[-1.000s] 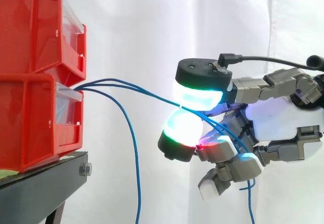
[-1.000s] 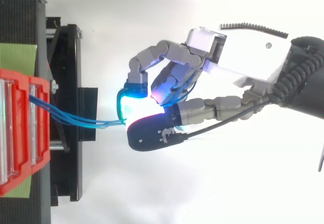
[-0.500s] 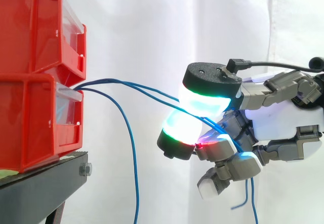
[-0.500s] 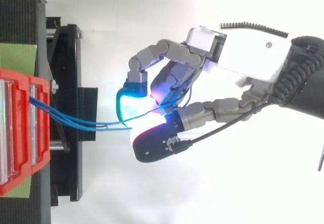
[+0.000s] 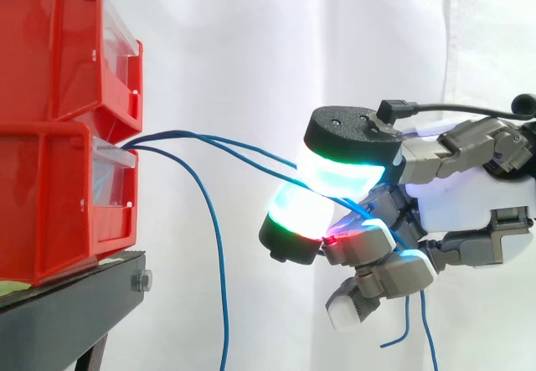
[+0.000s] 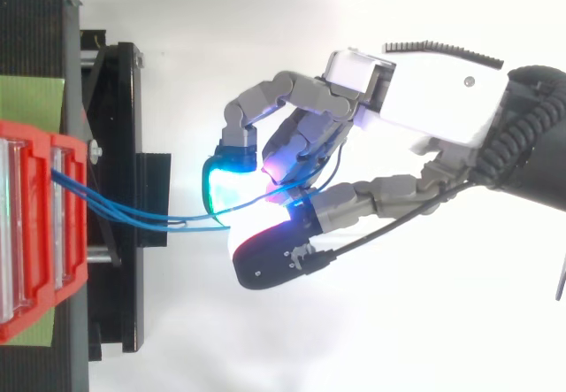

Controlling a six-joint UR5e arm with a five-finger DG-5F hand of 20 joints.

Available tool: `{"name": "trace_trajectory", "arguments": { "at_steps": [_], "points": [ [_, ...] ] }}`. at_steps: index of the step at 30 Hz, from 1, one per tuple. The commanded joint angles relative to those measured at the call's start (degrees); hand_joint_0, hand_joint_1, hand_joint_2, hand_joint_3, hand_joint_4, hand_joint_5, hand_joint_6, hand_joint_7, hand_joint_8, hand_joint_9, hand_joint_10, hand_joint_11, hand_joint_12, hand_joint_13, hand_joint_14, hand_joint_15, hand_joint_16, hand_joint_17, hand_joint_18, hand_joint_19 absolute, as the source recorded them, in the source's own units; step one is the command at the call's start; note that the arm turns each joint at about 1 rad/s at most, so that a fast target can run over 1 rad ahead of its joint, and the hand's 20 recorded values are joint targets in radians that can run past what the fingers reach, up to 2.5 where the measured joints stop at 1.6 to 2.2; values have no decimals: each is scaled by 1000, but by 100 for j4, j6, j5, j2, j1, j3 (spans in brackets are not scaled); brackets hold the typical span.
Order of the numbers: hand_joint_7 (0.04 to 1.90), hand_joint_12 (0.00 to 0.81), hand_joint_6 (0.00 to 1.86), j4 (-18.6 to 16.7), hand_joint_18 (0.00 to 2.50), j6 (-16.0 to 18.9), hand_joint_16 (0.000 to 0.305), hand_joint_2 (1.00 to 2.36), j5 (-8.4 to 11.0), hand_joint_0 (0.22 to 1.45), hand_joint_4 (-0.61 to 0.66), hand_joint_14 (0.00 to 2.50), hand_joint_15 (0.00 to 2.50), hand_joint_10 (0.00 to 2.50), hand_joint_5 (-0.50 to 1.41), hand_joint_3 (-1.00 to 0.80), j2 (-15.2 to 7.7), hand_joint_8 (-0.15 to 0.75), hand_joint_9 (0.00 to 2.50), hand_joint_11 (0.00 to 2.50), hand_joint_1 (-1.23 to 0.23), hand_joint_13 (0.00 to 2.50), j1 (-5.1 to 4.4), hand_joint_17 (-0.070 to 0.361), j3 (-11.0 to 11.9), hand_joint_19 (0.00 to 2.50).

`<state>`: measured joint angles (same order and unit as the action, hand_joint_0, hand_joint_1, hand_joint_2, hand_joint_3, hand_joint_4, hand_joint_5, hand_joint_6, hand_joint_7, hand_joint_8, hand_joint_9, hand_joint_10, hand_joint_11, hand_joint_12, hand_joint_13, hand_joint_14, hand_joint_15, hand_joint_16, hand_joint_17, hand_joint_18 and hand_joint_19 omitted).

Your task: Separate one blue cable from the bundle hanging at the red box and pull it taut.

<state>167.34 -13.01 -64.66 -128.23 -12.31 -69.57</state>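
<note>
Hand (image 5: 469, 195) first, nearest my end of the work: it is closed in a pinch, two glowing pads (image 5: 335, 170) pressed face to face, the other fingers curled underneath and out of the way. Into that pinch run two blue cables (image 5: 230, 145). As far as I can judge from the side view, both pass between the pads, not one, so the separating looks only half done to me. The pinch sits well out from the box, which makes sense: from there a pull away will take up the slack. The held pair leaves the box, rises a little and slopes down to the pads, nearly straight but with a soft bow, so I would call it not yet taut. Their loose ends (image 5: 427, 329) dangle below the hand. A third blue cable (image 5: 216, 245) hangs free in a long drop, apart from the hand. All three come from the front of the lower of the red bins (image 5: 50, 195), stacked on the black stand (image 5: 75, 304), with the white curtain (image 5: 251, 36) behind.
</note>
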Motion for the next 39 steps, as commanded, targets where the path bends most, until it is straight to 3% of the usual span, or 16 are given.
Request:
{"name": "trace_trajectory", "arguments": {
  "at_steps": [1, 8, 16, 23, 28, 39],
  "points": [
    [1007, 312, 883, 0, 659, 0, 52, 1000, 6, 719, 111, 24, 1413, 14, -234, -500, 0, 245, 1113, 1538, -864, 1299, 0, 118, -4, 543],
    [998, 361, 870, 0, 602, 18, 51, 1000, -3, 615, 110, 30, 1133, 18, -222, -500, 9, 260, 1102, 1456, -863, 1054, 18, 116, -4, 528],
    [1010, 405, 844, 27, 575, 79, 56, 1000, -12, 503, 137, 25, 768, 22, -204, -500, 9, 306, 1073, 1253, -710, 833, 18, 126, 5, 507],
    [1021, 415, 840, 35, 572, 167, 58, 1000, -20, 485, 140, 26, 737, 22, -202, -500, 9, 314, 1073, 1230, -680, 812, 27, 130, -4, 525],
    [1080, 382, 832, 97, 531, 185, 52, 1000, -29, 608, 107, 27, 749, 26, -195, -495, 9, 284, 1077, 1252, -638, 809, 36, 117, -4, 546],
    [1125, 384, 877, 106, 540, 185, 52, 1023, -38, 624, 50, 28, 760, 25, -200, -234, 9, 291, 1090, 1277, -737, 823, 27, 118, 5, 535]
  ]
}}
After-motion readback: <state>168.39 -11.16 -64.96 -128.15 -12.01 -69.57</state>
